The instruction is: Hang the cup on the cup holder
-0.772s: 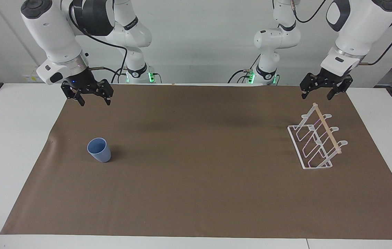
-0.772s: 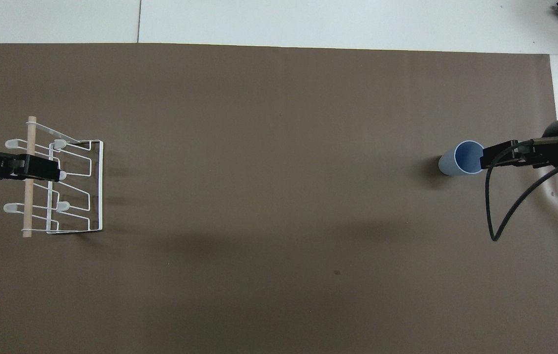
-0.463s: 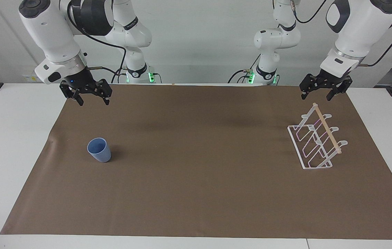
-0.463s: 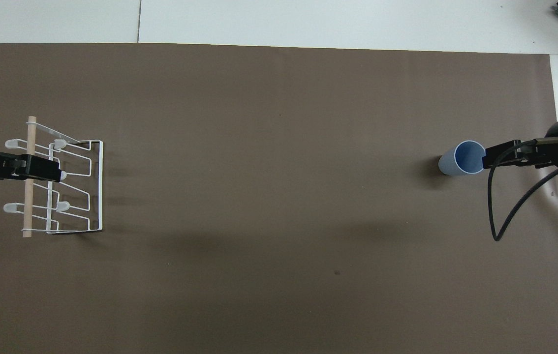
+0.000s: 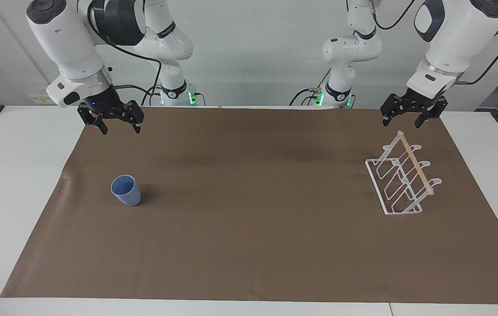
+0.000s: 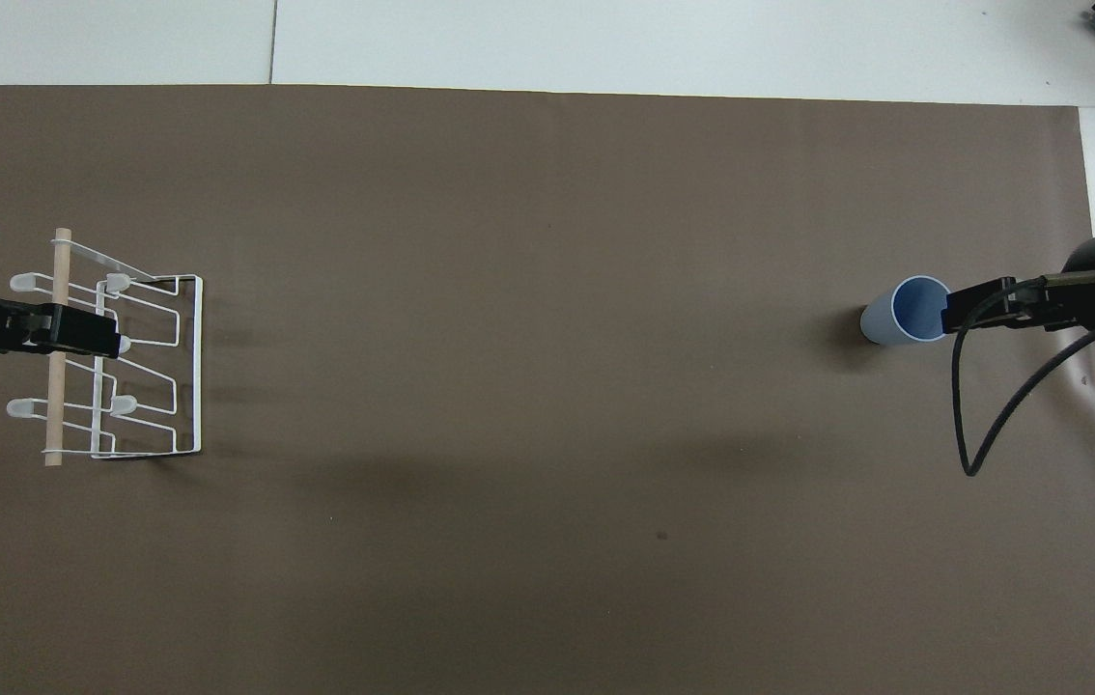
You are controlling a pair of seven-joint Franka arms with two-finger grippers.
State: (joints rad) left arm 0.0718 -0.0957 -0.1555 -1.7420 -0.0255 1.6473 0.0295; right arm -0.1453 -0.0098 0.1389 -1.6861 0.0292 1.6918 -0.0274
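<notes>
Cup [image 5: 126, 190]: upright on the brown mat [image 5: 249, 228], toward my right arm's end.
Cup holder [image 5: 402, 180]: toward my left arm's end.
My right gripper [image 5: 120, 126]: raised, spread wide, empty.
My left gripper [image 5: 407, 118]: raised, spread wide, empty.

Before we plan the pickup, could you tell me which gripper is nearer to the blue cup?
Right. The right gripper hangs above the mat at the cup's end; the left gripper hangs above the cup holder.

Upright light blue cup [image 5: 126, 190] stands well apart from seemingly empty white cup holder [image 5: 400, 180].
</notes>
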